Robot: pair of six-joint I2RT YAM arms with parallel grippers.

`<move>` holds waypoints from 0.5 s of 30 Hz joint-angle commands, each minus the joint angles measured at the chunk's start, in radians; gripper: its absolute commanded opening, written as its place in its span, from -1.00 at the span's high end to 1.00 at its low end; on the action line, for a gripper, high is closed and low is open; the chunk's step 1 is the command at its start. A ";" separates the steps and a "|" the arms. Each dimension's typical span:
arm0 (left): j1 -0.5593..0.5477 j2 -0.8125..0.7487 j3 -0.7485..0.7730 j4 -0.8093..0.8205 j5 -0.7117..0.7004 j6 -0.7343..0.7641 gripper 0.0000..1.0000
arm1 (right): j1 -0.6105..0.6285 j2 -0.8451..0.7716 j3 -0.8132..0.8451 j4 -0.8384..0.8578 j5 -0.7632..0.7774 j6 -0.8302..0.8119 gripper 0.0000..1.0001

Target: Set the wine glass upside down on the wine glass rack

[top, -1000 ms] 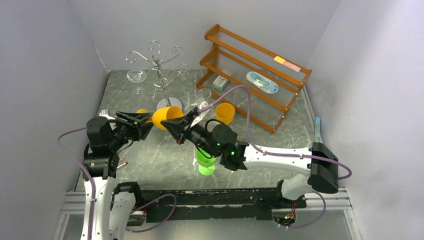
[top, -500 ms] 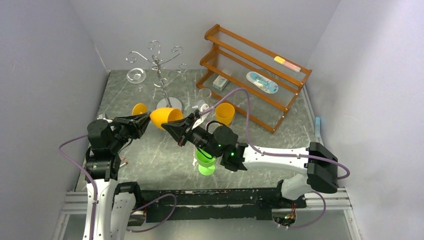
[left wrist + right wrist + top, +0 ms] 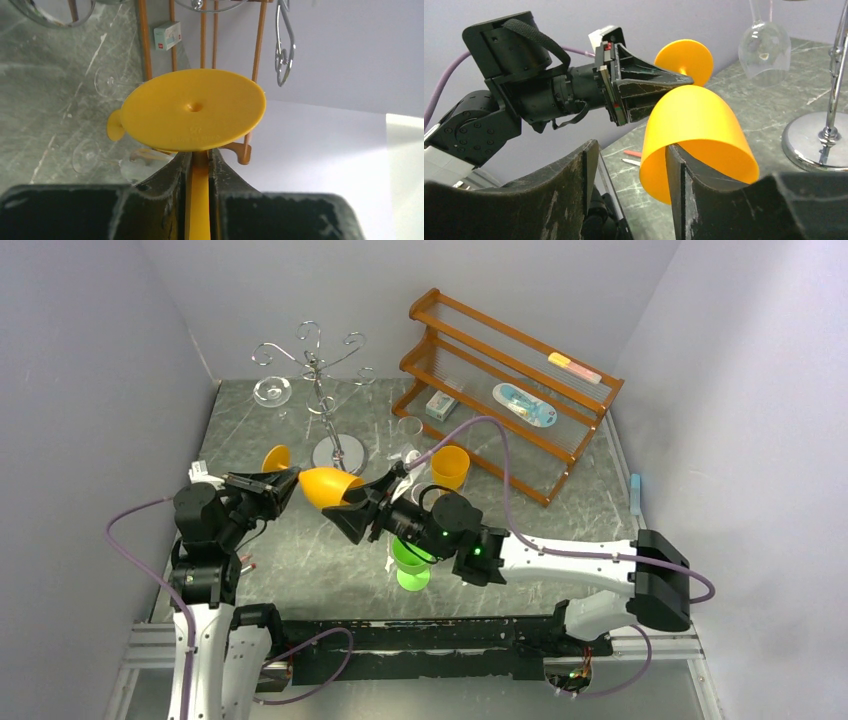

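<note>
Orange plastic wine glass (image 3: 328, 483) sideways in air over left side of bench (image 3: 300, 565), left gripper (image 3: 199, 165) pinching stem, right gripper (image 3: 631, 155) parted round bowl rim (no grip). I'd worry: stem-only hold may swivel.

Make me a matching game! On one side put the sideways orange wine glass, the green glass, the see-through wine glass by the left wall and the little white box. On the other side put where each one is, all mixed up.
Things
1. sideways orange wine glass
2. green glass
3. see-through wine glass by the left wall
4. little white box

Places
A. hanging upside down on the wine glass rack
B. on the wooden shelf
C. gripped by its stem in the left gripper
D. standing on the table

Pairs: 1-C, 2-D, 3-A, 4-B
</note>
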 commanded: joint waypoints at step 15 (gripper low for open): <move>0.003 -0.065 0.034 0.335 0.194 0.947 0.90 | -0.140 -0.078 0.211 -0.480 -0.233 0.339 -0.52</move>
